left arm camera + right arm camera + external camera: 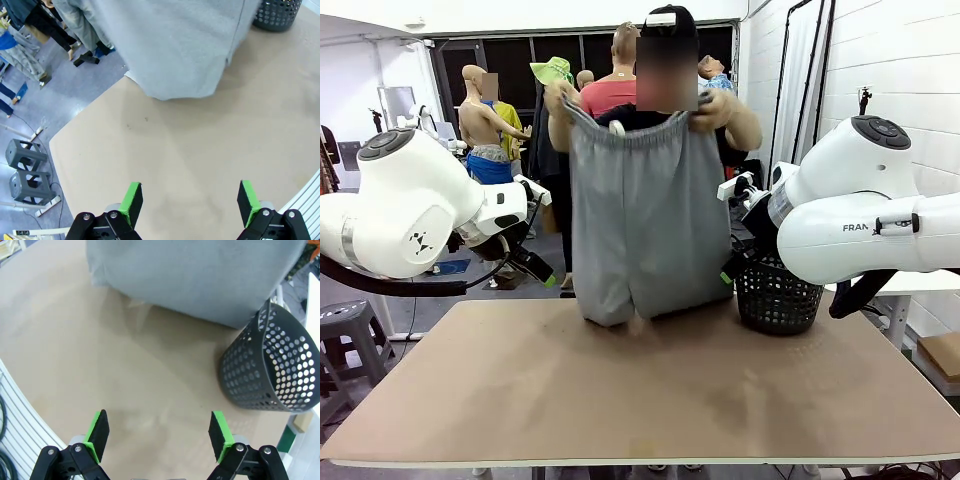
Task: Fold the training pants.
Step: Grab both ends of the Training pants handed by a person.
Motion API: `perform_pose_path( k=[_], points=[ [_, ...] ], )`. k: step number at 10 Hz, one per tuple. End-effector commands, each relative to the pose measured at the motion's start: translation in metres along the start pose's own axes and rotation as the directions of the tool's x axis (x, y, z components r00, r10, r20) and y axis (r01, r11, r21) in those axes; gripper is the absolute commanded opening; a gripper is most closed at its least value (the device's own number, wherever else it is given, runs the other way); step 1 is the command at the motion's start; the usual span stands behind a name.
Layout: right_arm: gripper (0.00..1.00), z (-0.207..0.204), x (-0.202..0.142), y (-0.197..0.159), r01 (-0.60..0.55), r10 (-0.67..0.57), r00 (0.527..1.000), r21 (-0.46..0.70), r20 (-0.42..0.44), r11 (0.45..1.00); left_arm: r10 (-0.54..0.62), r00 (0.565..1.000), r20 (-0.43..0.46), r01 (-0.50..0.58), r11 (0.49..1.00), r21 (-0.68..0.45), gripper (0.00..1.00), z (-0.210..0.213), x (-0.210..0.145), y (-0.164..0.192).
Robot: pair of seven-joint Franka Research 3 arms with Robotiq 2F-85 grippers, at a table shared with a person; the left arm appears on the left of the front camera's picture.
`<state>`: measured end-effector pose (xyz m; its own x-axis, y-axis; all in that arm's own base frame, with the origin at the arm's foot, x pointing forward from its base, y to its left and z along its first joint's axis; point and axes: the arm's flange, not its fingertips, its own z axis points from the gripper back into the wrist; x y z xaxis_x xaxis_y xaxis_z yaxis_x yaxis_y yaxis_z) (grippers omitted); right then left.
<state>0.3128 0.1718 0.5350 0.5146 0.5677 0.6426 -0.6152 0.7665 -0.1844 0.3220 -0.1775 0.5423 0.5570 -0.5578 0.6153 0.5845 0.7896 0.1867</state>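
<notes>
Table [620, 400] spans the foreground. Training pants [640, 220] hang by the waistband from a person's hands [718, 108] at its far edge, legs reaching the tabletop. Black mesh basket [777, 295] stands just beside them. Left gripper [190, 197] and right gripper [160, 432] hover above the table, fingers spread wide, holding nothing.

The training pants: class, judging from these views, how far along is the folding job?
Done: no fold yet. In hand: a person's hands hold the training pants up by the waistband, legs hanging to the far edge of the table. The left gripper and right gripper are open over its bare top, touching no cloth. Left: laying them flat and all folding.
</notes>
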Motion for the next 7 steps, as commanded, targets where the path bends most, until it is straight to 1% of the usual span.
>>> perform_pose_path(
  k=[1, 7],
  points=[
    [1.00, -0.0001, 0.0000, 0.0002, 0.005, -0.005, 1.000, 0.008, 0.002, 1.000, 0.000, 1.000, 0.002, 0.000, 1.000, 0.001, 1.00, 0.0005, 0.0003, -0.0001],
    [1.00, -0.0001, 0.0000, 0.0002, 0.005, -0.005, 1.000, 0.008, 0.002, 1.000, 0.000, 1.000, 0.002, 0.000, 1.000, 0.001, 1.00, 0.0005, 0.0003, -0.0001]
  ],
)
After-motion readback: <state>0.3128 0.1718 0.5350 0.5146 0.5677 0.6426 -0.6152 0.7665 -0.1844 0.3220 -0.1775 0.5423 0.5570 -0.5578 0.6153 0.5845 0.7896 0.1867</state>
